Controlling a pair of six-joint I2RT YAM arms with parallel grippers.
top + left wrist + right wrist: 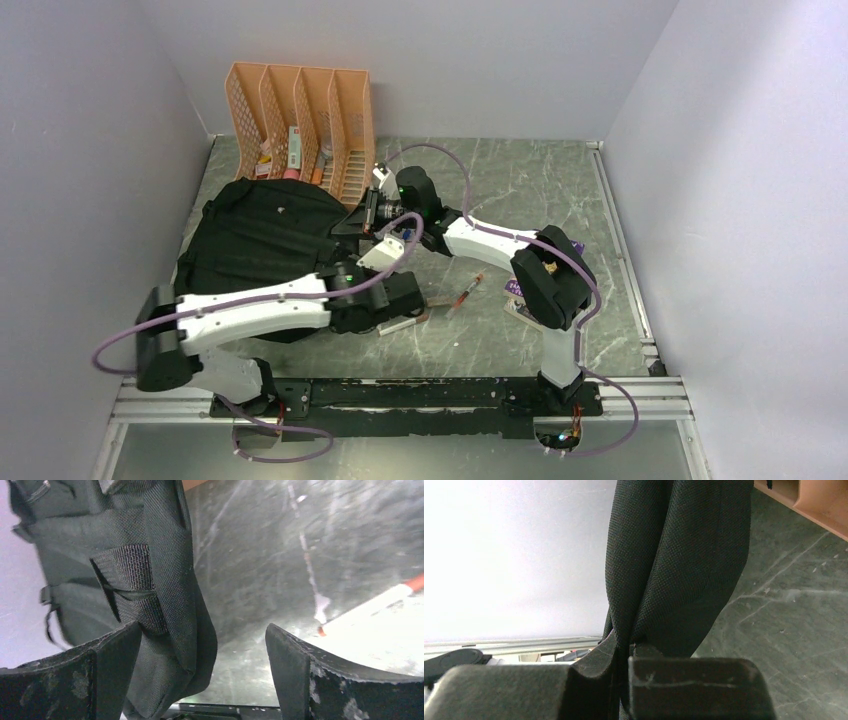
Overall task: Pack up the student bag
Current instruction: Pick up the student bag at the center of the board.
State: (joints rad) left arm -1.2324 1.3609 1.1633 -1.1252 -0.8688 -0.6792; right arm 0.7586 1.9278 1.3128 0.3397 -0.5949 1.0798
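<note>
**Right hand pinches the bag's edge; left hand open beside it**

The student bag (pixel 260 235), a black domed backpack, lies on the green marbled table (pixel 560 200), filling the table's left part. Behind the bag, touching or nearly touching its far edge, stands an orange slotted file rack (pixel 300 110) with a few small items in its slots.

The right hand (pixel 629 647) is at the bag's right edge, on the side nearest the rack. Its jaws are closed tight on a fold of the bag's black fabric, which rises in two pressed layers from between the fingers.

The left hand (pixel 202 635) is at the bag's near right corner, well above the table, with its jaws spread wide and nothing held. A flap of the bag with a stitched webbing strap hangs just beside one finger; whether they touch cannot be told.

A red-and-white pen (pixel 467 290) lies on the table to the right of the bag, apart from it and beyond the left hand.
</note>
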